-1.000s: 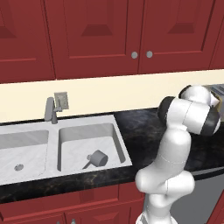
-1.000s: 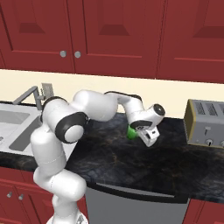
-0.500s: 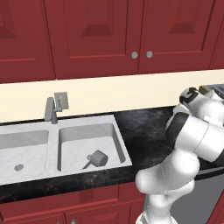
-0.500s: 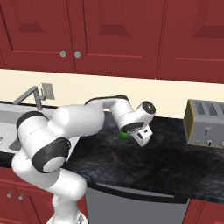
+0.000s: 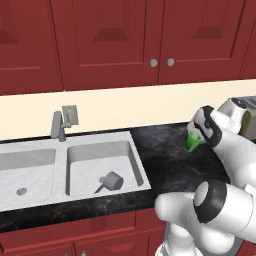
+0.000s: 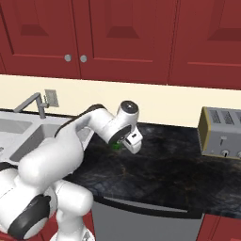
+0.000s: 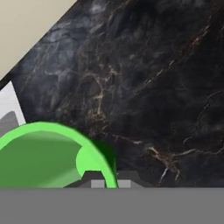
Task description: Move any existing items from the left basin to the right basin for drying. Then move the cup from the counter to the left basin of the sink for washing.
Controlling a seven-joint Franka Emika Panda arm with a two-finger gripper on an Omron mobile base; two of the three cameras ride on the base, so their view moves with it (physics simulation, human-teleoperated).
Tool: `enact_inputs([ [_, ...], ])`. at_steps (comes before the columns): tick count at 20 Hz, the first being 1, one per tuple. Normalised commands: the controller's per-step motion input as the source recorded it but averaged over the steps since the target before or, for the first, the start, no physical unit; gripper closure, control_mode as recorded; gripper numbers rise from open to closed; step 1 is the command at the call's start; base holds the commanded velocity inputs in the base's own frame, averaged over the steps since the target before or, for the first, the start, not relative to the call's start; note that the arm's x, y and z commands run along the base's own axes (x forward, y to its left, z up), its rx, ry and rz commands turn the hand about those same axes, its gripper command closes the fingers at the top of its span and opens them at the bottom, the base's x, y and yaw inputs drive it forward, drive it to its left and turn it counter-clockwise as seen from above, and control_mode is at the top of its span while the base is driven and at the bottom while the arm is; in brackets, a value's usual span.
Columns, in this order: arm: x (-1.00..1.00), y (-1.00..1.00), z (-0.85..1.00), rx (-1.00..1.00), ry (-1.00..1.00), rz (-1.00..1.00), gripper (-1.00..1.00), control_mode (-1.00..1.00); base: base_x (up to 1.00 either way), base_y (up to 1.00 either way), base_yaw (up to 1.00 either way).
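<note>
My gripper (image 5: 197,133) is shut on the rim of the green cup (image 5: 193,141) and holds it just above the black counter (image 5: 162,162), right of the sink. In the right base view the cup (image 6: 115,146) peeks out behind the gripper (image 6: 124,142). Through the hand view, the cup's round rim (image 7: 43,131) fills the lower left, with the gripper (image 7: 107,183) pinching its wall. The dark grey pot (image 5: 111,180) lies in the right basin (image 5: 95,156), handle pointing front-left. The left basin (image 5: 30,165) holds nothing but its drain.
A grey tap (image 5: 58,125) stands behind the divider between the basins. A toaster (image 6: 222,133) sits on the counter (image 6: 164,167) at the right, against the cream wall. Red cabinets hang above. My own arm's elbow bulks over the counter's front edge.
The arm has swung left along the counter with the cup in its grip, moving away from the toaster and closer to the sink. The pot has not moved.
</note>
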Motion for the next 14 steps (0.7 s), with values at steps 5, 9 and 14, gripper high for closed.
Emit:
enact_inputs([
  [5,-0.31,0.83,0.05,-0.07,0.0,0.04,1.0,-1.0,0.0,0.0,0.0],
  [9,-0.19,0.83,0.05,-0.04,0.0,0.09,1.0,-1.0,0.0,0.0,0.0],
  [14,-0.11,0.81,0.15,-0.04,0.0,0.11,1.0,-1.0,0.0,0.0,0.0],
])
